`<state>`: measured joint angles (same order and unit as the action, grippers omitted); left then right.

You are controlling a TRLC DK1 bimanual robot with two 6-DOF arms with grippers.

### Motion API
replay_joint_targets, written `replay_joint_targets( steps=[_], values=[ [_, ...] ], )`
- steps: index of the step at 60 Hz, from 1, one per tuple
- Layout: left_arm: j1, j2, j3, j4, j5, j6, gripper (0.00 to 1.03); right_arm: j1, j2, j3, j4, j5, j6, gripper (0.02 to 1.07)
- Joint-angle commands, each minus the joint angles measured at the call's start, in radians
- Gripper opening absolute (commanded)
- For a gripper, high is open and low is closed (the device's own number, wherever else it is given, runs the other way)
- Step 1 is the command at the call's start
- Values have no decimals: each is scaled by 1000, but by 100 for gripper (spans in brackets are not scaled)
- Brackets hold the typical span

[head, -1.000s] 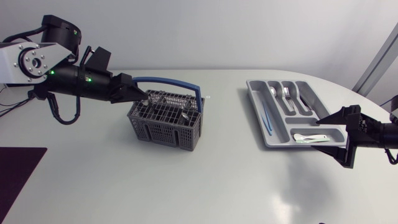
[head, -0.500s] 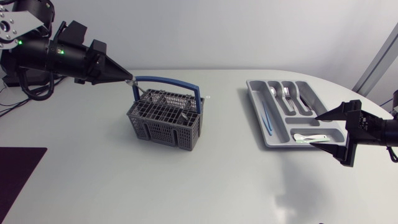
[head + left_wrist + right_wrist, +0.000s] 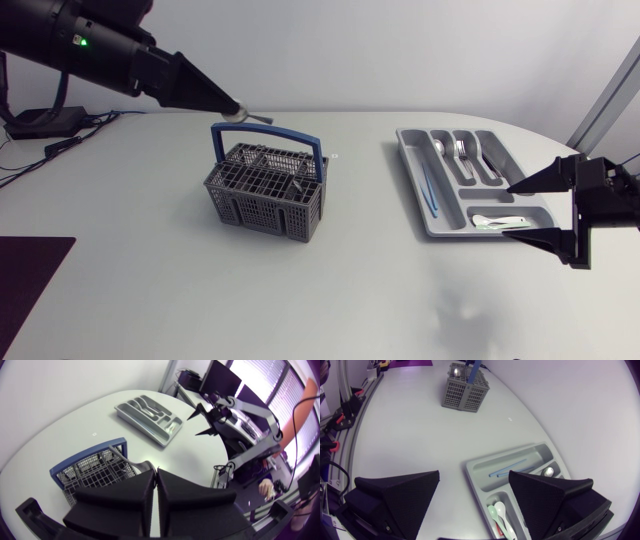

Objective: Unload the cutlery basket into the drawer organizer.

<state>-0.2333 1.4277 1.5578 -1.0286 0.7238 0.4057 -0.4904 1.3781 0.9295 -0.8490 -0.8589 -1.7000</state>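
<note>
Basket [image 3: 265, 195] near left hand [image 3: 238, 106], which possibly grips cutlery [image 3: 260, 116].

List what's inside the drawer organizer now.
In the drawer organizer: thin blue sticks, metal cutlery in the middle slots, pale spoons in the end compartment. The right gripper covers its near corner, so anything there is hidden.

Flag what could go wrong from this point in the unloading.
1. The left gripper pinches a cutlery piece by just its end, high above the basket. It could slip or swing during the carry.
2. The right gripper hangs open at the organizer's near end, so the arms might crowd each other at drop-off.
</note>
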Motion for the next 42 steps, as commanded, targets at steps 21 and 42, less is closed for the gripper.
replay_joint_targets(
  steps=[21, 42],
  values=[
    [-294, 195, -35, -18, -12, 493, 3, 171, 154, 275, -515, -61, -174, 102],
    [-449, 270, -21, -42, -60, 756, 3, 314, 200, 318, -633, -35, -191, 102]
  ],
)
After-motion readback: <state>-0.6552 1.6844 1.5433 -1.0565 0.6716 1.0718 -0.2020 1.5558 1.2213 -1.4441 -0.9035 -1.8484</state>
